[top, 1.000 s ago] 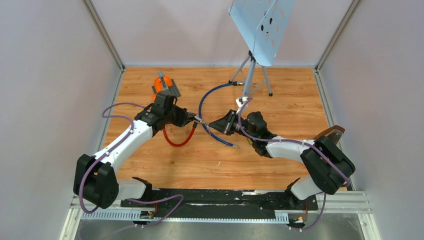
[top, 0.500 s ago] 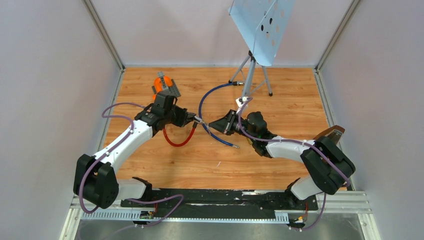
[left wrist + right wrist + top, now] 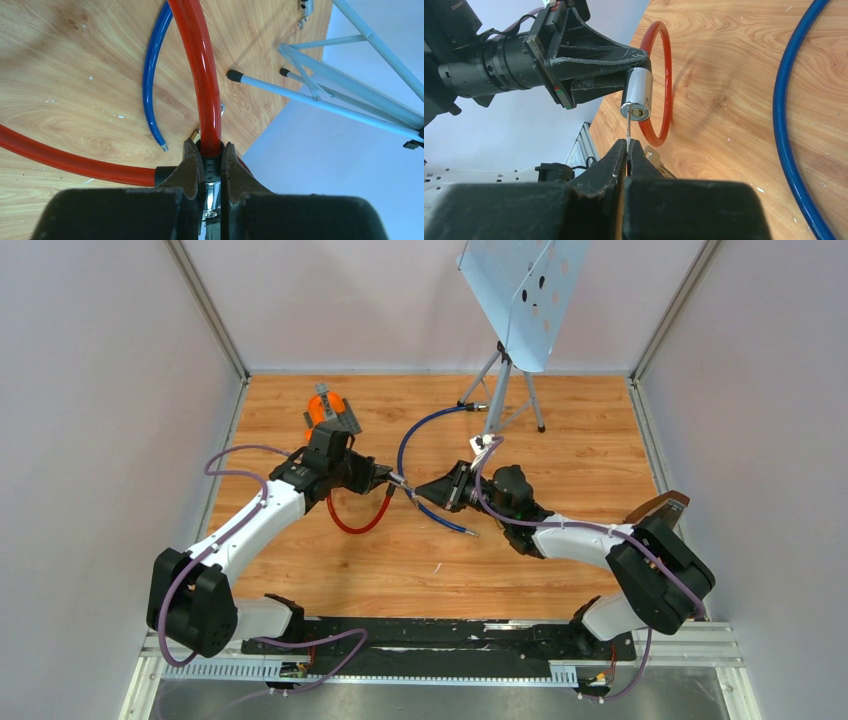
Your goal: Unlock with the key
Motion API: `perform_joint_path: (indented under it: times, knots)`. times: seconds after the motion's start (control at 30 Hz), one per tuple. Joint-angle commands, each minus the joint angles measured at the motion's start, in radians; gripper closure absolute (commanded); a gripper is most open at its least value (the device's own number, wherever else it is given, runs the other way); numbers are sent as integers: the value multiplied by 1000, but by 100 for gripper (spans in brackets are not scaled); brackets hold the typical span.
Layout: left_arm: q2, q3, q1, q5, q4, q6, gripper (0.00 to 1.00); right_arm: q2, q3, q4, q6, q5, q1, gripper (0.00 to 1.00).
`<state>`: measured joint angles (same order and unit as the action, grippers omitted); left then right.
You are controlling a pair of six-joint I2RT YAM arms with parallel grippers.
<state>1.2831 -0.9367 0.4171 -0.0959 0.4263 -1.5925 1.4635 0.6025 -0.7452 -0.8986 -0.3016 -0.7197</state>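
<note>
Since L gripper (image 3: pixel 211 156) clamps the red cable lock (image 3: pixel 202 65) at its collar, the chrome cylinder (image 3: pixel 638 92) is held off the table w/ keyhole facing R gripper (image 3: pixel 628 150). R is pinched tight on the key (image 3: pixel 628 131). Its tip sits at the cylinder face, just beside the keyhole; inserted or not, can't tell.

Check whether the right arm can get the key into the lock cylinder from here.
Probably yes. The right gripper holds the key with its tip close by the keyhole of the lock cylinder, which the left gripper holds; nothing lies between them.
</note>
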Motion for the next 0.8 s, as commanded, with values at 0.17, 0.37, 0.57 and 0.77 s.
perform_joint_path:
  times: [0.17, 0.37, 0.57, 0.77]
  knots:
    - [-19, -5, 3, 2, -45, -27, 100, -55, -13, 15, 28, 64, -7, 100]
    - [-20, -5, 3, -2, -44, -26, 100, -51, -10, 15, 24, 58, -7, 100]
    - [-19, -8, 3, -4, -49, -25, 100, -37, 3, 11, 22, 42, -7, 100]
    - [-18, -7, 3, -8, -53, -24, 100, -32, 8, 2, 23, 40, -7, 100]
